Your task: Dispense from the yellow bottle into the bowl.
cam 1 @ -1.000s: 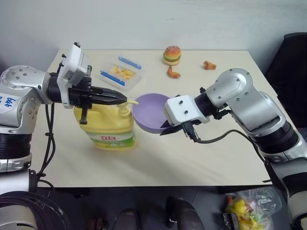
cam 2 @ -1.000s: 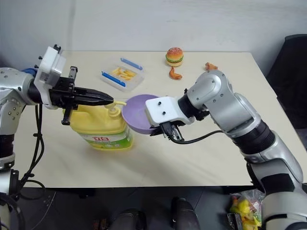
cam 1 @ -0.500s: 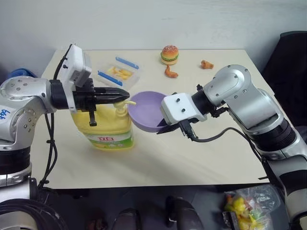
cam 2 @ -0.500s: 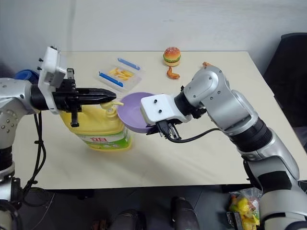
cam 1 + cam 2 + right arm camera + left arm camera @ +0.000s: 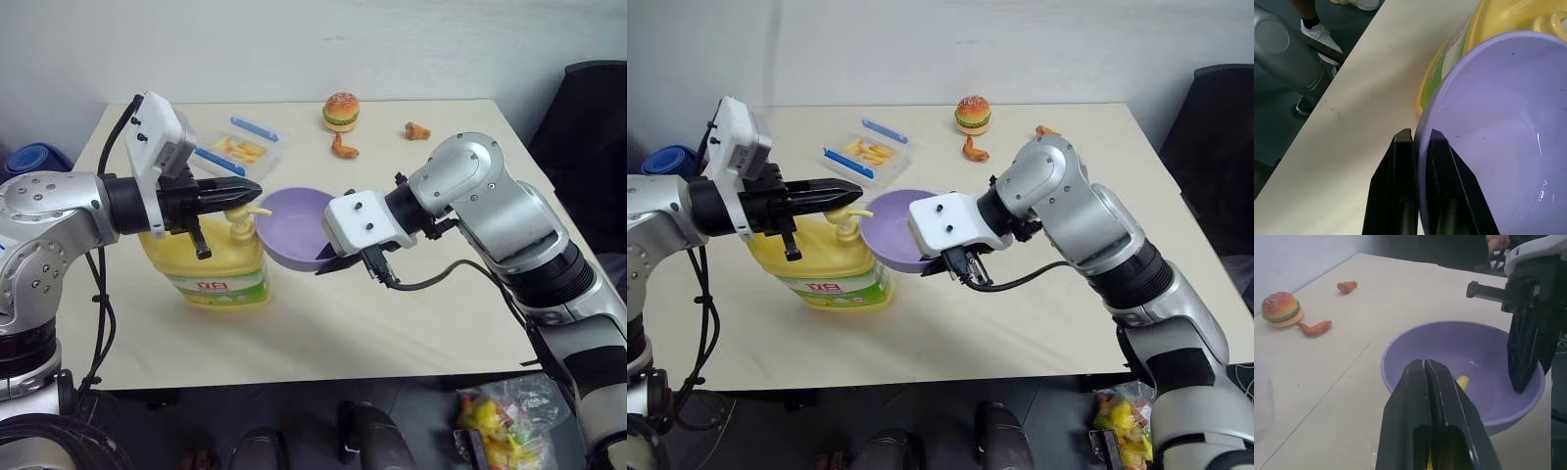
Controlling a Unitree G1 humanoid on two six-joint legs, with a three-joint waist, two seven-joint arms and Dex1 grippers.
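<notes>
On the worktop, the right gripper pinches the rim of the bowl, keeping it under the spout of the yellow bottle, while the clenched left gripper rests atop the pump to press it.

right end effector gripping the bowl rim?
Yes. In the right wrist view the right end effector has one finger on each side of the lavender bowl rim, pinching it.

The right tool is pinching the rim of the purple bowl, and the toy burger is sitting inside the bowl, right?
Not quite. The burger sits on the table far behind the bowl, as the left eye view shows. The right tool does pinch the bowl's rim.
</notes>
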